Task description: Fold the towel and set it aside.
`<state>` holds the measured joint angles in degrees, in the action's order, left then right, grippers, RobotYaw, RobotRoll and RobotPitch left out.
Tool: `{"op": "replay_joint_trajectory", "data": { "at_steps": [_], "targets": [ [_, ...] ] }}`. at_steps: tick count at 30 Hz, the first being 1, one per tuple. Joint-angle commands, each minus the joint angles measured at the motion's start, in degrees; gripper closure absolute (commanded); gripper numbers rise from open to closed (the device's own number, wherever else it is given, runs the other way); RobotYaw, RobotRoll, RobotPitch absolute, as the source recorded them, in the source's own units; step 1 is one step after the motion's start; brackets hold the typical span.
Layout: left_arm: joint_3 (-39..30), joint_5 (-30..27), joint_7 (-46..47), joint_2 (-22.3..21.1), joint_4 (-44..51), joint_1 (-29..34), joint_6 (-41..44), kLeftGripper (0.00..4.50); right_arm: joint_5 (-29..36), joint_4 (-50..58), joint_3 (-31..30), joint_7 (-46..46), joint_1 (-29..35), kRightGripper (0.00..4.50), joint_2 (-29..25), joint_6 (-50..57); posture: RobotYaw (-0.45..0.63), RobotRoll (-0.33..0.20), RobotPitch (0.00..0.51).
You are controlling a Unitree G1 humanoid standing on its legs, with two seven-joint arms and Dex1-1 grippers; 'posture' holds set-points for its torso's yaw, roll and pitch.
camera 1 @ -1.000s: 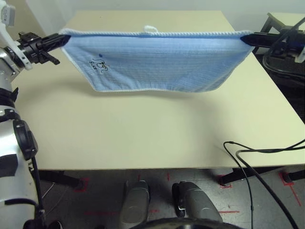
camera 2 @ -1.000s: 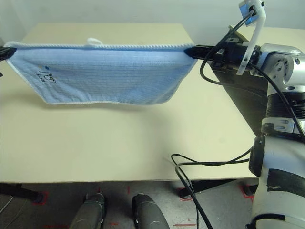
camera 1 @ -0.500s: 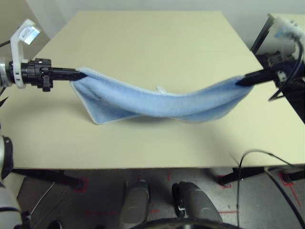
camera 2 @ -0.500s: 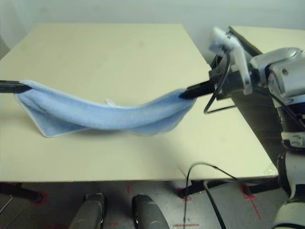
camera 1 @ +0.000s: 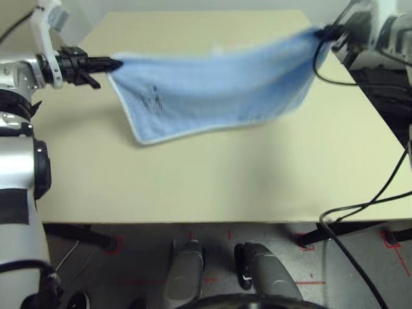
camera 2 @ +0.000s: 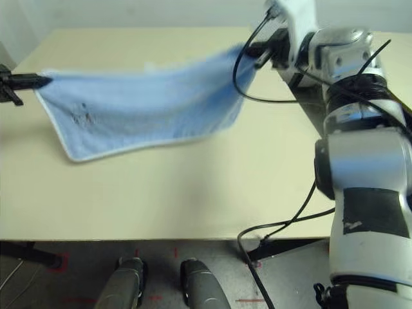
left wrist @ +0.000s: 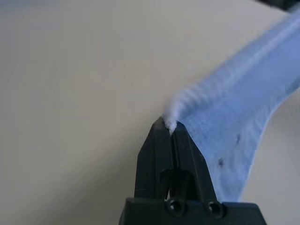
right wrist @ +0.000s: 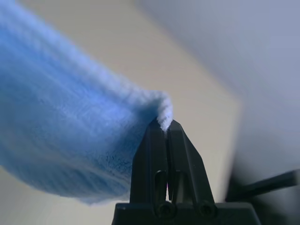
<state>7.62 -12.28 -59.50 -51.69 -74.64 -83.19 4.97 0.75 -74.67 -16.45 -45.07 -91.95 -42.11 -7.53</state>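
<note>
I'm holding the towel (camera 1: 212,87) up off the table (camera 1: 212,174), stretched between both arms. My left gripper (left wrist: 169,125) is pinching one top corner: its fingers (left wrist: 154,154) are pressed together with just the white edging poking out between the tips. My right gripper (right wrist: 164,124) is doing the same at the other top corner, jaws clamped tight on the fluffy edge. In the head views the towel is hanging in the air over the far half of the table, its right corner sitting higher than the left, its lower edge drooping toward the tabletop. The dark mark (camera 1: 152,98) is facing me near the left end.
</note>
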Motion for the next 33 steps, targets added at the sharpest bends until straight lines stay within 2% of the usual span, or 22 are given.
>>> {"op": "replay_joint_trajectory", "data": {
  "at_steps": [1, 5, 11, 15, 17, 19, 22, 26, 33],
  "targets": [
    [-3.4, 4.2, 5.5, -2.6, -1.5, -1.4, -6.0, 4.47, -5.0, -1.8, 2.2, 6.4, 0.1, 4.50, -3.3, -6.0, 0.05, 0.000, 0.141],
    [-4.4, 6.9, -1.0, -3.6, -1.1, 3.0, -11.8, 4.47, -7.6, -0.8, 2.5, 1.9, 5.9, 4.50, -4.2, -13.9, 0.04, 0.000, 0.146],
    [-5.5, 7.3, -17.2, -3.2, 2.0, 15.4, -20.9, 4.47, -5.0, 4.7, 5.2, -10.8, 20.0, 4.50, -3.7, -25.2, 0.04, 0.000, 0.154],
    [-5.6, 2.7, -31.9, -1.5, 9.8, 32.4, -28.5, 4.47, 0.8, 20.0, 7.0, -18.4, 39.1, 4.50, -4.1, -36.4, 0.05, 0.000, 0.167],
    [-4.9, -0.4, -33.0, -1.4, 15.0, 39.1, -28.9, 4.47, 2.7, 27.2, 8.0, -19.0, 46.6, 4.50, -5.0, -40.0, 0.05, 0.000, 0.168],
    [-4.6, -2.4, -33.0, -1.7, 18.4, 43.6, -28.7, 4.47, 2.9, 31.3, 9.0, -17.7, 51.4, 4.50, -5.9, -43.2, 0.06, 0.000, 0.170],
    [-4.7, -5.0, -33.0, -2.6, 22.1, 47.9, -27.5, 4.47, 1.2, 34.5, 9.4, -15.7, 56.4, 4.50, -7.5, -49.5, 0.06, 0.000, 0.172],
    [-4.2, -7.1, -33.0, -4.1, 25.4, 50.9, -26.3, 4.47, -1.1, 34.8, 8.4, -14.3, 59.8, 4.50, -9.3, -56.4, 0.06, 0.000, 0.171],
    [-3.9, -8.0, -33.0, -6.4, 25.3, 52.6, -28.6, 4.47, 4.2, 36.6, 5.5, -16.0, 64.1, 4.50, -11.6, -61.7, 0.07, 0.000, 0.165]
  ]
}}
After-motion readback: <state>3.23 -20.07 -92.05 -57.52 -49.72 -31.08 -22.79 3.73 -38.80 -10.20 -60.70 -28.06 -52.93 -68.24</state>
